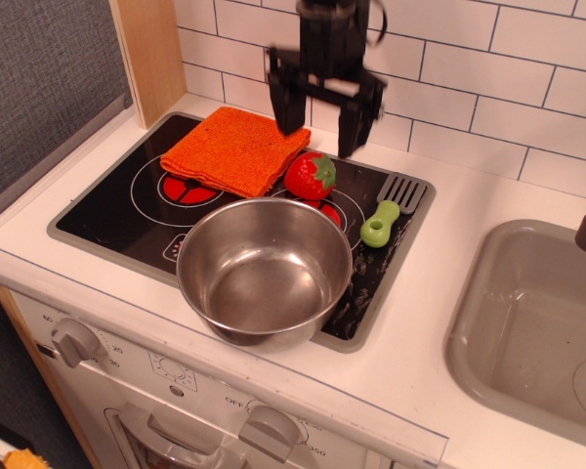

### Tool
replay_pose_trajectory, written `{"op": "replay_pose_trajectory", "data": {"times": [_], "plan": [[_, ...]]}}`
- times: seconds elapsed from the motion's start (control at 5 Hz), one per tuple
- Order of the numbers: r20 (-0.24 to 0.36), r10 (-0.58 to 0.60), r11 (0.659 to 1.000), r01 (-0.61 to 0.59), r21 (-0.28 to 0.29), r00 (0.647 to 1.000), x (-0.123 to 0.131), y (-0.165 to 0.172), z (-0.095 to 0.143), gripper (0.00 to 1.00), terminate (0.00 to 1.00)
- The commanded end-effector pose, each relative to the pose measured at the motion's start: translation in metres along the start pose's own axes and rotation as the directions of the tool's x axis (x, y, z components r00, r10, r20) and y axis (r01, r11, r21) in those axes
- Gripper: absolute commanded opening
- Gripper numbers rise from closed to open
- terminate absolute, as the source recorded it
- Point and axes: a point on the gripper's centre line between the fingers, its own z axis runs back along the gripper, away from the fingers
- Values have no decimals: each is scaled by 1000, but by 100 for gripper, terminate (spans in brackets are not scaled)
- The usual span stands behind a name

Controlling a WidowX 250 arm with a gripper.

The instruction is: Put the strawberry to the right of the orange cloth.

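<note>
Here my gripper (324, 115) hangs above the stove, its two fingers (354, 122) spread wide with nothing between them. The picture is a little smeared around them, so their tips are hard to make out, and my arm is cut off by the top edge.

The strawberry (311, 176) lies free on the black cooktop (117, 200), below my fingers and apart from them. It sits just beside the right corner of the cloth (234, 149), so near that I cannot tell whether the two touch. It is tipped on its side: the green cap faces right and a little toward the camera, the red tip points left toward the cloth, so its long axis runs roughly left to right. Its underside is hidden, and it covers part of the red burner ring (324, 210) beneath it.

The bowl (265, 269) stands in front, its rim hiding the near half of that ring. A green-handled spatula (392, 211) lies to the strawberry's right, well clear. The sink (527, 322) is cut off at the right edge.
</note>
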Motion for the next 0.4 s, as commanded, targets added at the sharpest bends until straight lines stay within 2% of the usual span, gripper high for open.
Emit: {"op": "replay_pose_trajectory", "data": {"times": [0.0,0.2], "plan": [[38,-3,999,1,38,999,-9,17,29,100,0],[38,-3,999,1,38,999,-9,17,29,100,100]]}}
